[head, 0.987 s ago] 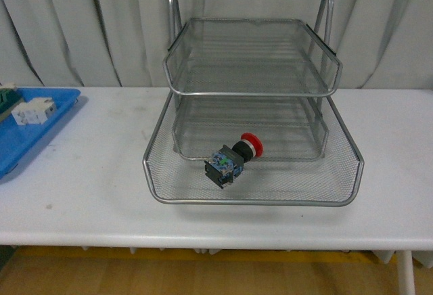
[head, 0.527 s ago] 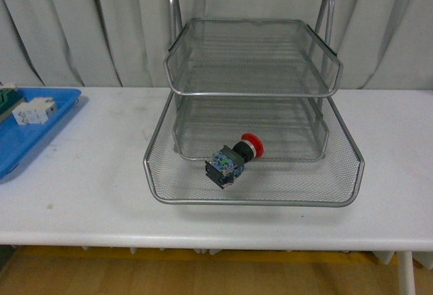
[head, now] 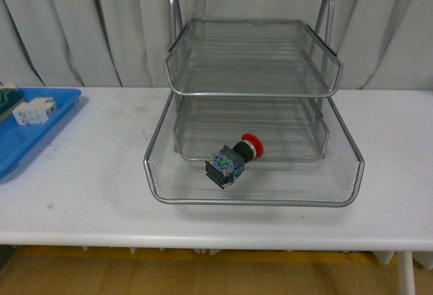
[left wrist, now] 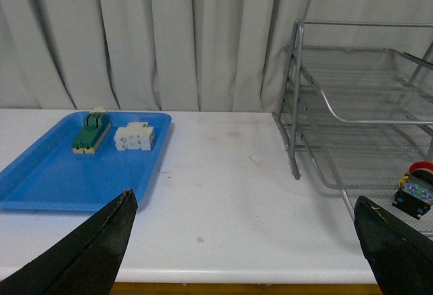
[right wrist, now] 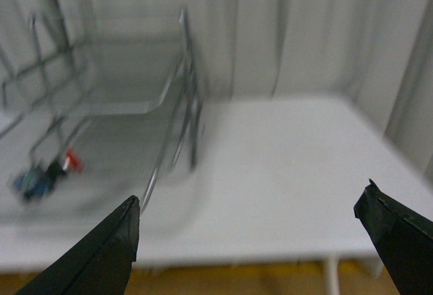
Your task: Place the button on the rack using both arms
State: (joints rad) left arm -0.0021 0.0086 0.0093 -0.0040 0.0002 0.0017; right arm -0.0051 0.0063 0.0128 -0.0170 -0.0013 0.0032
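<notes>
The button (head: 233, 159), red cap on a black body with blue-green parts, lies on its side in the bottom tier of the silver wire rack (head: 252, 201). In the left wrist view the button (left wrist: 415, 191) shows at the right edge inside the rack (left wrist: 318, 99). My left gripper (left wrist: 247, 203) is open in front of the table, facing the gap between the blue tray and the rack, holding nothing. My right gripper (right wrist: 250, 207) is open near the table's front edge, off the rack's (right wrist: 169, 153) right side; that view is blurred, with the button (right wrist: 47, 173) faint. Neither arm appears in the front view.
A flat blue tray (head: 17, 143) sits at the table's left end holding a white terminal block (head: 34, 111) and a green-topped switch block (left wrist: 90, 132). Grey curtains hang behind. The white table (head: 81, 173) runs wide either side of the rack.
</notes>
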